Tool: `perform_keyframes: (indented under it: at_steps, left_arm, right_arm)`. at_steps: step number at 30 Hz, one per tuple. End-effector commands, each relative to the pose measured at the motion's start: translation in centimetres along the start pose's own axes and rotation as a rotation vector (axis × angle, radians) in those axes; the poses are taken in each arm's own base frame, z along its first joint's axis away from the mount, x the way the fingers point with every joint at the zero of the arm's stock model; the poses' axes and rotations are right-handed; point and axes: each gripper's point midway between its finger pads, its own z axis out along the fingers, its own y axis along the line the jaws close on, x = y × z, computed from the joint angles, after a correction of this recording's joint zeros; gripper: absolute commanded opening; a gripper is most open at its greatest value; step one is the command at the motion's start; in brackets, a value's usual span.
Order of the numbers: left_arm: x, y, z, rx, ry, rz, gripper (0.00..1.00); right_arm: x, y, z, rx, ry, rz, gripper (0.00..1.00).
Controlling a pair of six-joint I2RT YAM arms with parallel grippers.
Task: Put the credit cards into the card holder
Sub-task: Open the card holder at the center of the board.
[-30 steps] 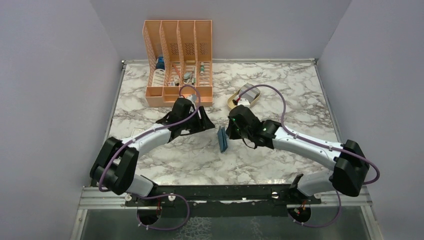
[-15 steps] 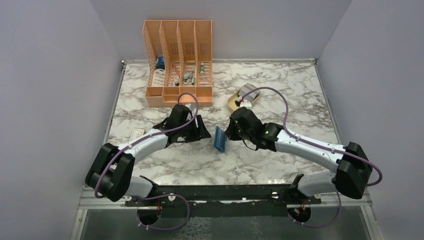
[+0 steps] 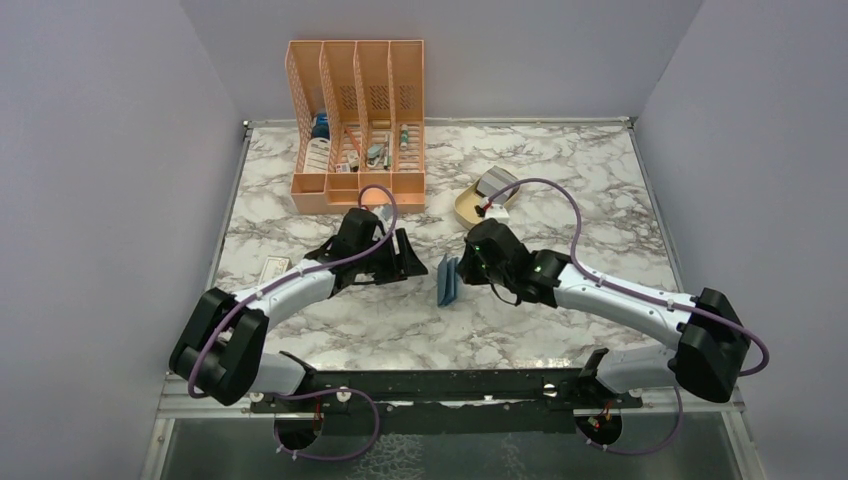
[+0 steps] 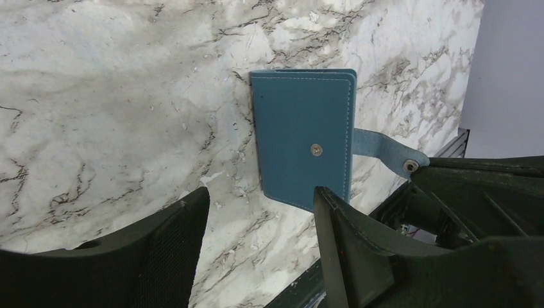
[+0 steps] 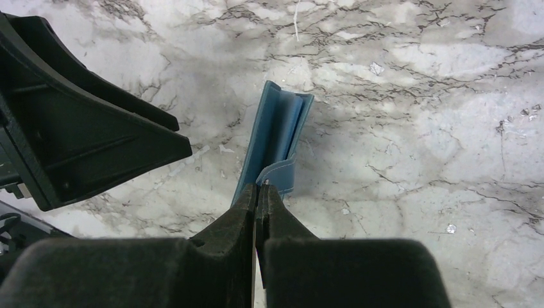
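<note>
- Since the table (image 3: pixel 560 160) centre lies btwn both arms, the card holder (image 4: pixel 301 138) stands there on edge.
- L gripper (image 3: pixel 408 262): jaws wide, empty, facing its cover, prob. to pry it open.
- R gripper (image 5: pixel 258 192): pinched on the strap (image 4: pixel 378 144), propping it upright.

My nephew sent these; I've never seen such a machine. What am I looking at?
Two robot arms are bolted at the near edge of a marble table. The wide picture comes from a camera above; the other two from a camera on each wrist. The right gripper is pinched shut on the strap of a teal card holder, which stands on edge. The left gripper faces it, open and empty. Farther back sit an orange file rack and a beige tray.
</note>
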Motion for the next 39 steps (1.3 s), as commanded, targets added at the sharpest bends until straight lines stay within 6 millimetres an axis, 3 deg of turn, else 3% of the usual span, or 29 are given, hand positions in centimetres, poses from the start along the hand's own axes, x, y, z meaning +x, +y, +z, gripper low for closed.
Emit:
perform_keyframes:
  at_steps: [1,6,18,29,39]
  left_arm:
    - [-1.2,-0.8,-1.2,0.002,-0.071,0.016,0.64]
    - [-2.1,-0.6,-2.4,-0.043,-0.124,0.041,0.64]
    - [-1.3,-1.8,-2.3,0.041,-0.091,0.061,0.69]
    - [0.1,0.3,0.2,0.006,-0.007,0.036,0.64]
    - [0.5,1.2,0.9,-0.021,0.016,0.022,0.63]
  right_arm:
    - [-2.5,2.7,-1.1,-0.103,-0.050,0.011,0.01]
    - [-2.4,4.0,-0.7,-0.162,-0.045,0.013,0.01]
    - [-2.2,2.1,-0.3,-0.087,-0.065,-0.009,0.01]
    - [-1.3,-0.4,-0.2,-0.001,-0.067,-0.009,0.01]
    - [-1.2,-4.0,0.2,0.100,-0.062,0.024,0.01]
